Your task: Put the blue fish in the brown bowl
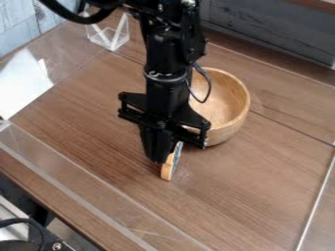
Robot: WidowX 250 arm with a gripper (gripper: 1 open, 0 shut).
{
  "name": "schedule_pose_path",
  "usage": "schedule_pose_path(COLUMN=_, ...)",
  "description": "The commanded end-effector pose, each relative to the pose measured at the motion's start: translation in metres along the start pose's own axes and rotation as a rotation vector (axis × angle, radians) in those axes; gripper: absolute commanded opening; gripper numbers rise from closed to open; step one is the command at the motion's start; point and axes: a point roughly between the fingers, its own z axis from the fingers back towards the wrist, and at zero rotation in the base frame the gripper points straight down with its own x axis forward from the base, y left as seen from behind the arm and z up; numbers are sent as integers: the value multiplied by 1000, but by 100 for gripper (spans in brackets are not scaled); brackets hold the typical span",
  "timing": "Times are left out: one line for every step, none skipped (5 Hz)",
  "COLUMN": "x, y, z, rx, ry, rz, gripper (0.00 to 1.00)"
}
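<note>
From the camera view, our gripper (165, 157) points straight down with its jaws clenched beside the blue fish (171, 163), which stands on edge on the tabletop (78, 147), just in front of the brown bowl (222, 103). We judge the grip narrow: lifting could let the fish pivot or slip out short of the bowl.

Black gripper (163, 154) on a black arm (167, 49), light-brown wooden bowl (230, 103) with paler inside, blue fish (170, 162) with tan wooden edge (blue barely visible), dark walnut-brown table (249, 186) with streaky grain, white paper (20, 83)
</note>
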Motion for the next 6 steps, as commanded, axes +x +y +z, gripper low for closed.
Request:
schedule_pose_path(x=8, y=-2, z=9, rx=0, ry=-46, rz=-7, gripper=100)
schedule_pose_path(x=8, y=-2, z=8, rx=2, ry=-41, rz=-5, gripper=100)
schedule_pose_path(x=8, y=-2, z=8, rx=4, ry=-38, rz=-3, gripper=100)
schedule_pose_path(x=9, y=-3, z=4, rx=6, ry=-36, rz=-2, gripper=100)
schedule_pose_path(x=10, y=-3, z=1, rx=10, ry=-33, rz=-2, gripper=100)
schedule_pose_path(x=10, y=-3, z=-2, rx=13, ry=-30, rz=-1, gripper=100)
